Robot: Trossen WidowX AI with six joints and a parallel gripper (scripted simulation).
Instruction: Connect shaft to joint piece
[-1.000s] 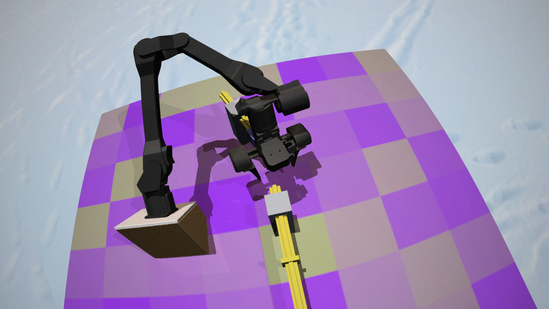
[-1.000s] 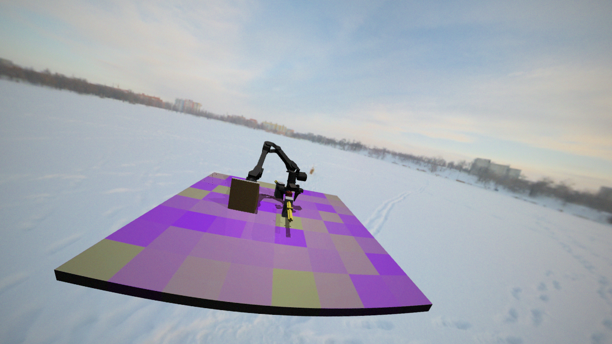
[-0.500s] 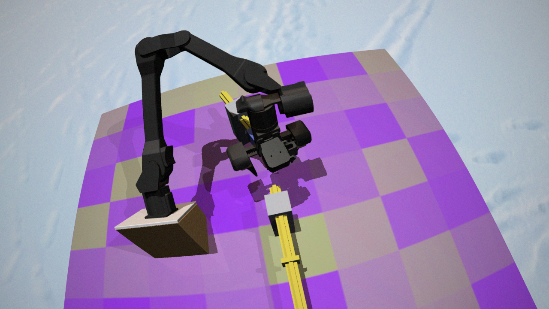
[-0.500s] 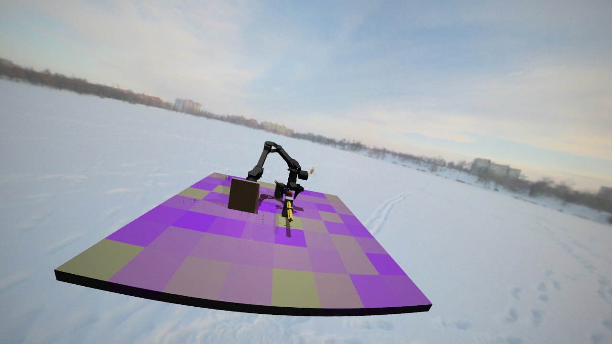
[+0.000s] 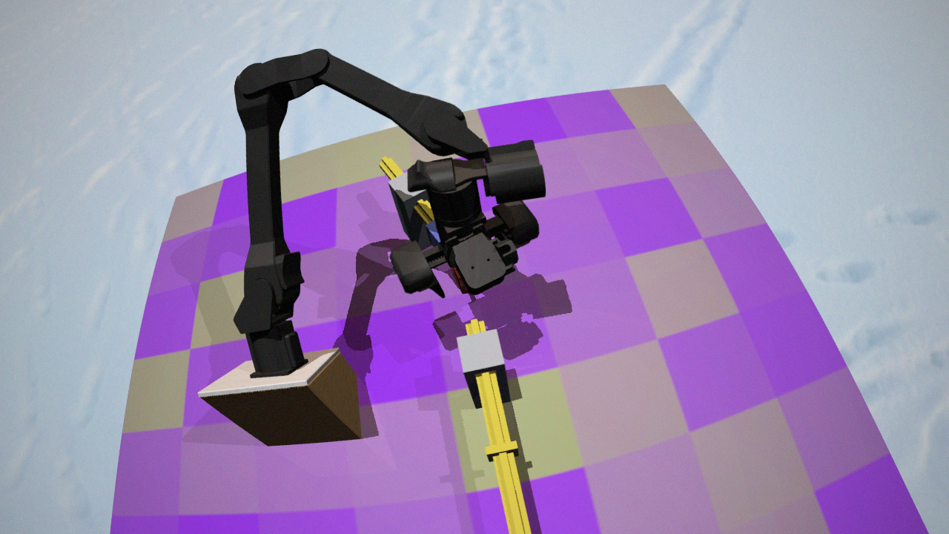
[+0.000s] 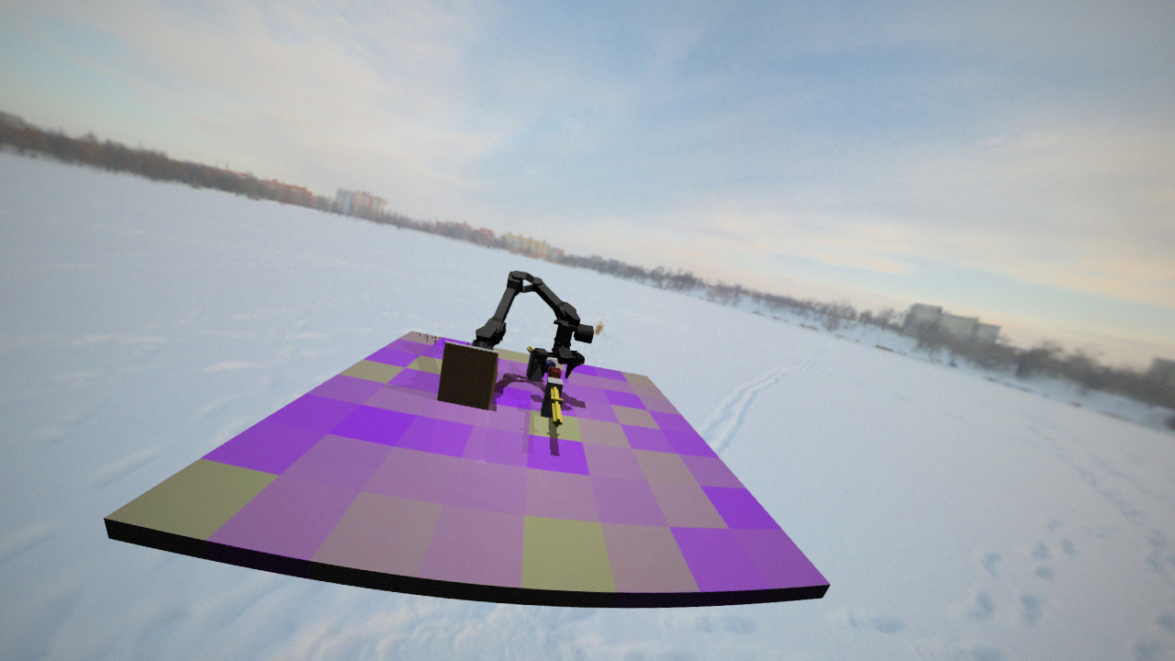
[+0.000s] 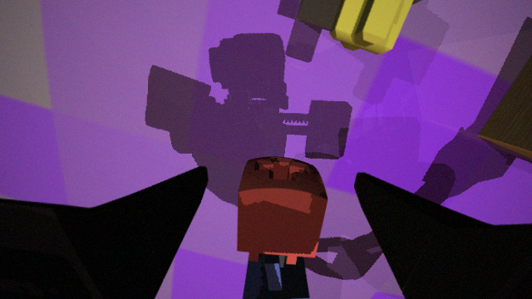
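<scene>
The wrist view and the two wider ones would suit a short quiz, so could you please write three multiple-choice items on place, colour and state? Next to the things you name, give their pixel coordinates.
1. Where is the red joint piece [image 7: 283,220] in the wrist view?
A) Beyond the left edge of the picture
B) Between the two dark fingers, lower middle
C) In the top right corner

2. What colour is the shaft [image 5: 491,405] [image 6: 555,405] with the collar?
A) Yellow
B) Green
C) White

3. What is the state of the gripper [image 5: 472,297] [image 7: 281,174]?
A) Shut on the yellow shaft
B) Shut on nothing
C) Open, holding nothing

Answers:
1: B, as the wrist view shows red in the gap between the fingers.
2: A, as both the top and exterior views show it yellow.
3: C, as the fingers stand wide, with a gap on each side of the red piece.
</scene>
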